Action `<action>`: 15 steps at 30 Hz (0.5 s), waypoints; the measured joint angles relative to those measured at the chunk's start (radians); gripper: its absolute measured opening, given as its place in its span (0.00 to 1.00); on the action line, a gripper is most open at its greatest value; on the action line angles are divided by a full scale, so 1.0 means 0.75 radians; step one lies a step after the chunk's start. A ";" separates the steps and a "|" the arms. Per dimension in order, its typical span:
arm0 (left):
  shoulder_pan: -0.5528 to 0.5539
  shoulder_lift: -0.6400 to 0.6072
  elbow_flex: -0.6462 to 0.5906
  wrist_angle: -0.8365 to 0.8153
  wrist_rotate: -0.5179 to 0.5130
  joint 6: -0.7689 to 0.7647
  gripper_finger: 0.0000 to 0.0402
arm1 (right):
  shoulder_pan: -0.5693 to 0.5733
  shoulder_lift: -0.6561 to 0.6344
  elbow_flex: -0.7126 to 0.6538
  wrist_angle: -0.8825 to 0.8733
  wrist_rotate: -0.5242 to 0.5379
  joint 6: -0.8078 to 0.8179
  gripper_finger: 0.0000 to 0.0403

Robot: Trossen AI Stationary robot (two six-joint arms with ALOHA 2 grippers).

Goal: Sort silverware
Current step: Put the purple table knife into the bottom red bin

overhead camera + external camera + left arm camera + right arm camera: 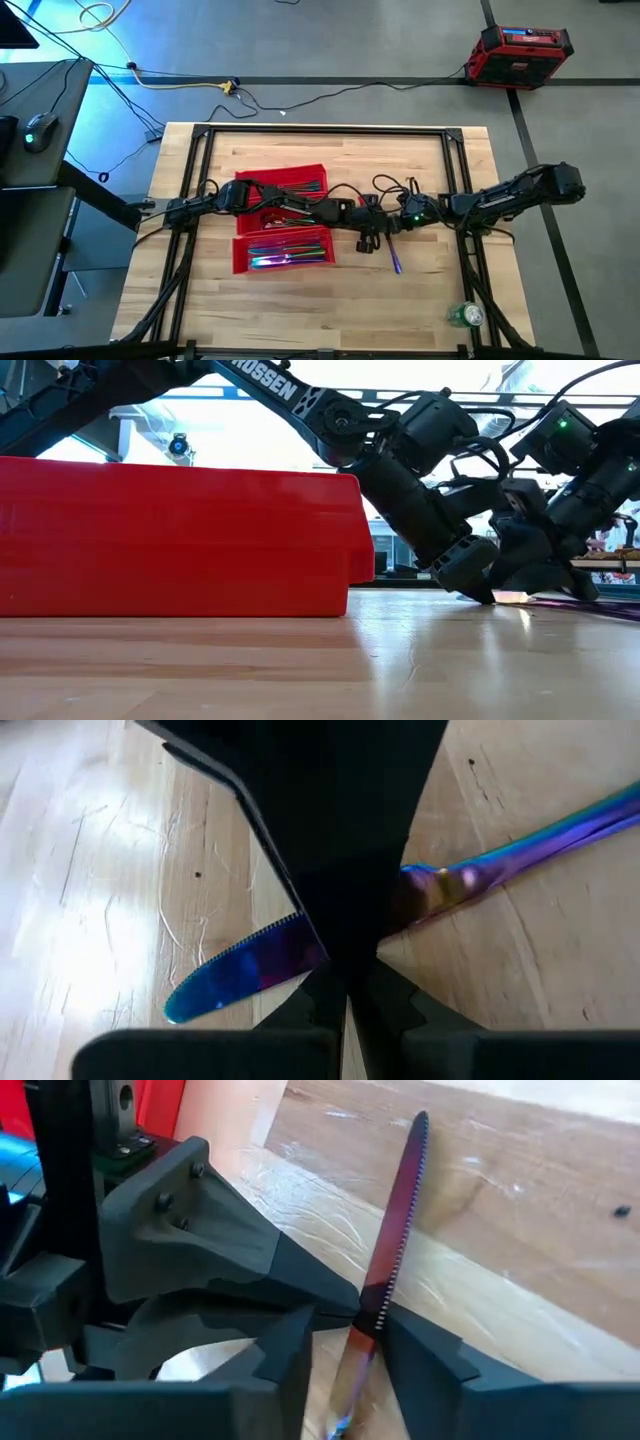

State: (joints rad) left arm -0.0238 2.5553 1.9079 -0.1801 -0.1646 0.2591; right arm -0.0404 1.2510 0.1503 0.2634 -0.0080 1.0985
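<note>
Two dark arms reach over one wooden tabletop (300,310), each with one end effector: the left end effector (345,975) and the right end effector (350,1342). One red tray (243,254) holds three compartments. One iridescent knife (395,258) lies on the bare wood. Several cutlery pieces (290,250) fill the near compartment; their exact count cannot be told. One green can (466,316) stands near the right edge.

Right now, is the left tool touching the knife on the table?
Touching. The left wrist view shows the left tool shut, pressing on the knife; the right wrist view shows it meeting the blade too.
</note>
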 joint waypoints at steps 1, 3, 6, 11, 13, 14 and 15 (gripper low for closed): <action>0.000 0.000 0.000 0.003 -0.005 -0.007 0.00 | 0.006 0.000 0.000 0.000 0.011 -0.024 0.20; 0.002 0.000 0.001 0.009 -0.015 -0.019 0.00 | 0.024 0.001 0.000 -0.002 0.028 -0.075 0.11; -0.001 -0.004 0.002 0.014 -0.070 0.003 0.00 | 0.055 0.002 0.000 -0.011 0.067 -0.100 0.02; -0.010 -0.087 0.000 -0.087 -0.126 0.039 0.00 | 0.122 -0.001 0.001 -0.031 0.211 -0.084 0.01; -0.017 -0.142 -0.006 -0.183 -0.169 0.035 0.00 | 0.139 -0.003 0.001 -0.032 0.276 -0.090 0.00; -0.023 -0.175 -0.008 -0.215 -0.195 0.034 0.00 | 0.147 -0.005 0.000 -0.028 0.298 -0.097 0.00; -0.029 -0.209 -0.007 -0.233 -0.229 0.033 0.00 | 0.154 -0.012 0.000 -0.023 0.312 -0.110 0.00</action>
State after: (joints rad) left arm -0.0452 2.3984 1.9026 -0.3551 -0.3364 0.2840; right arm 0.0751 1.2420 0.1501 0.2461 0.2257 1.0162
